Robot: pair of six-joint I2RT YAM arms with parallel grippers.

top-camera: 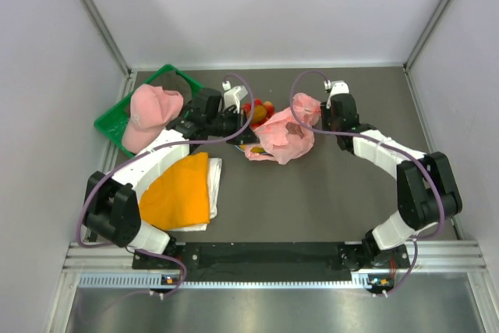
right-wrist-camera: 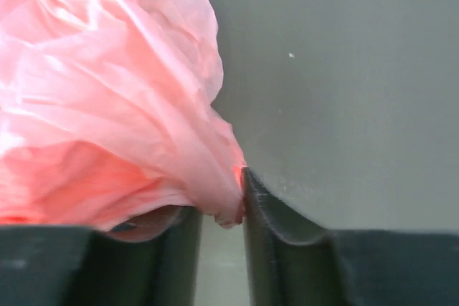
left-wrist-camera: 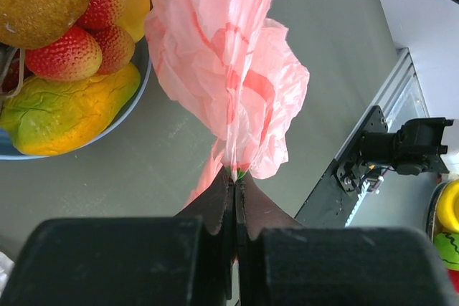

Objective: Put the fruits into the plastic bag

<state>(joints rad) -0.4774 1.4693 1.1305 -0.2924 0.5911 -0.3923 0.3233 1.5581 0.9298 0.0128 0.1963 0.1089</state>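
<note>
My left tool [left-wrist-camera: 235, 177] is clamping the bag [left-wrist-camera: 229, 55] beside the fruits [left-wrist-camera: 64, 55] on the plate [left-wrist-camera: 145, 69]. My right tool [right-wrist-camera: 221, 202] is straddling its other edge, and I cannot tell if it's gripping. I'm judging both should be pulling apart gently, opening the mouth without tearing it.

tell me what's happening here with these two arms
Both arms are at the pink plastic bag. The left claw is shut on a gathered edge of it, beside the light blue plate where the fruits sit piled. The right claw has a fold of the bag's other side between its fingers, but whether it really grips is unclear. Neither claw is carrying a fruit.
</note>
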